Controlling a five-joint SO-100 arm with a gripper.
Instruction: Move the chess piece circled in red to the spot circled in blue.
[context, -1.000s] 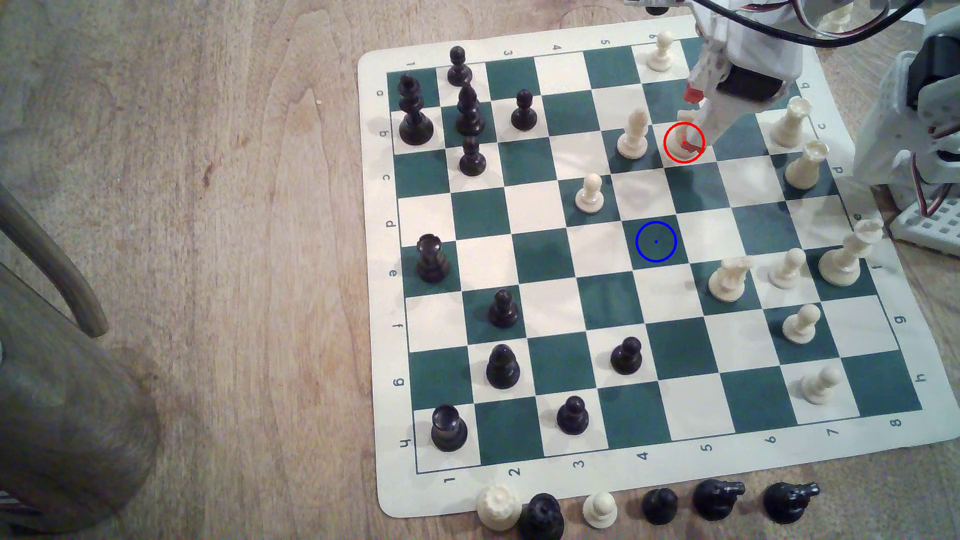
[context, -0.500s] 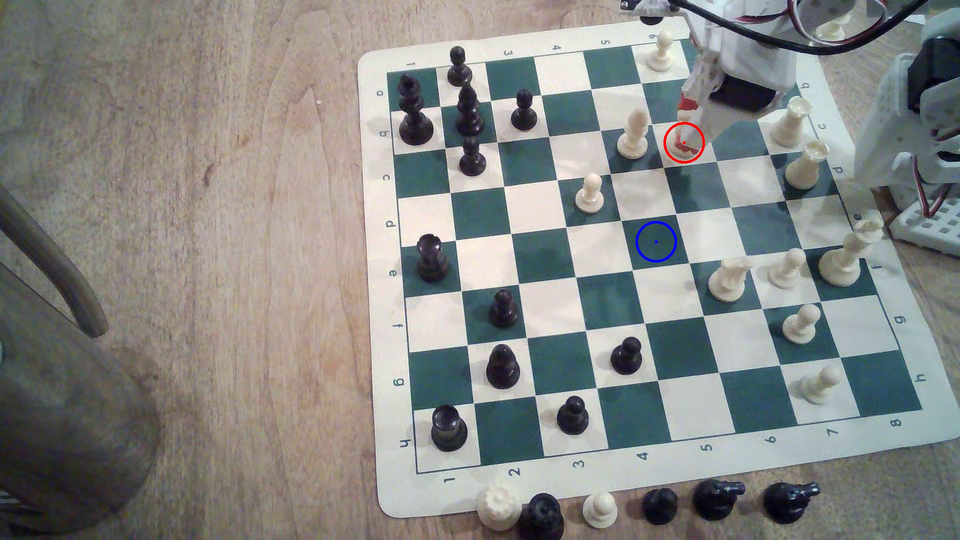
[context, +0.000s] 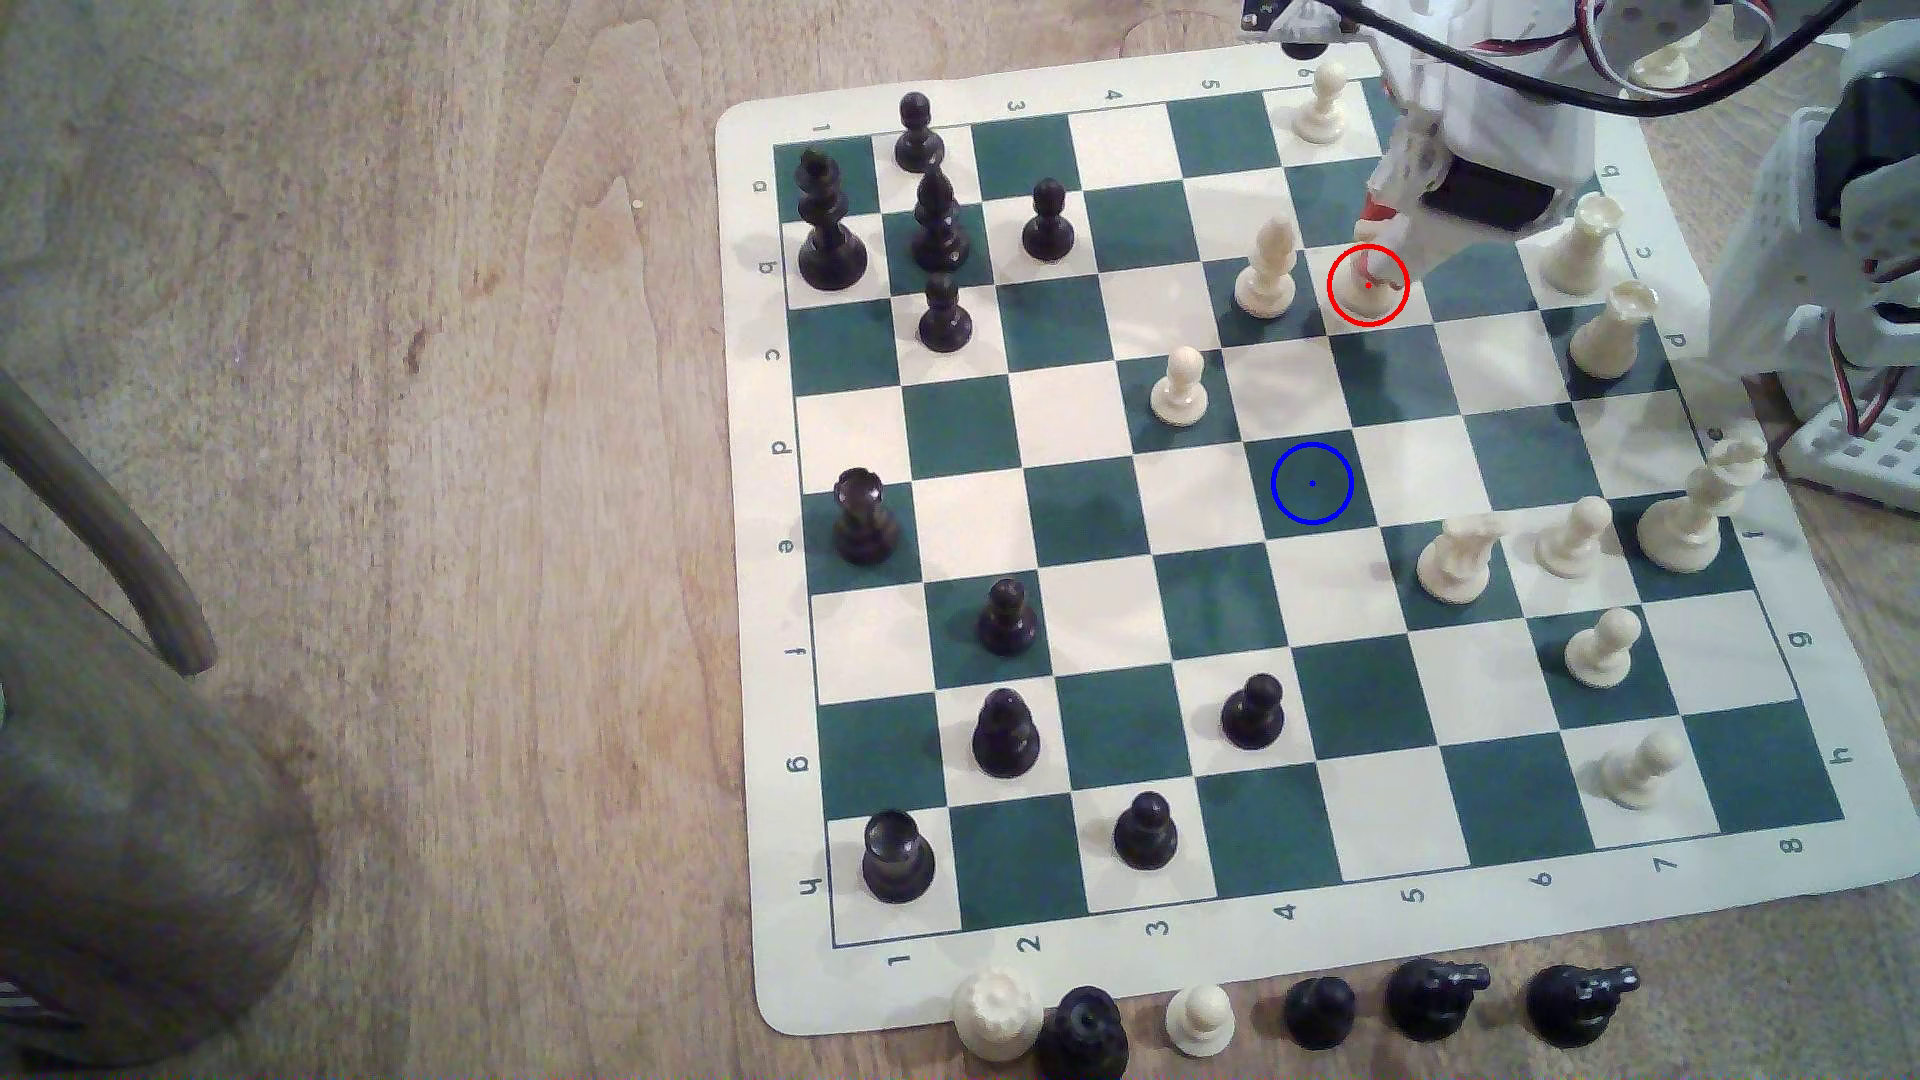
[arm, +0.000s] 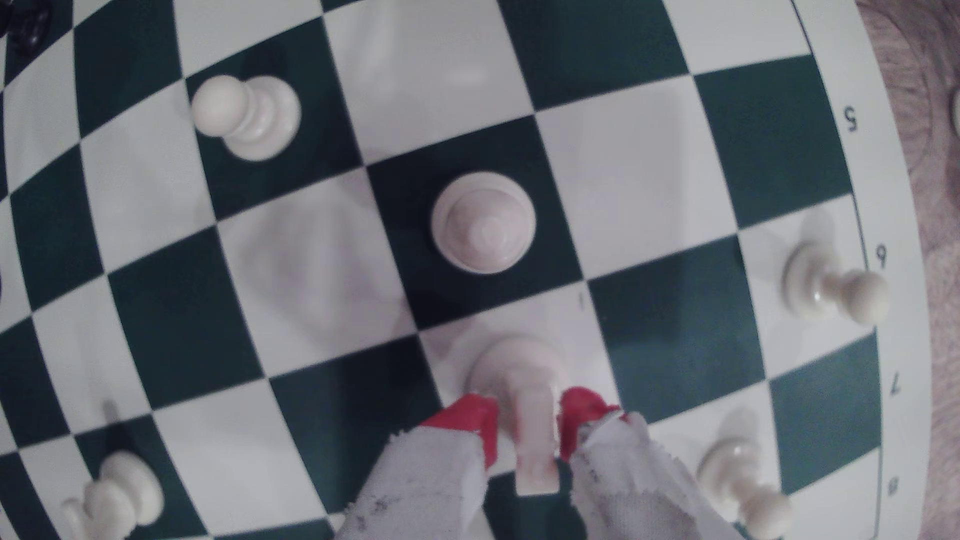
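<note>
Your arm (context: 1496, 114) reaches in from the exterior view's upper right, wrist pitched steeply down. Your gripper (arm: 530, 420) sits low, its red-tipped fingers (arm: 467, 415) closing on the cream piece between them.
</note>
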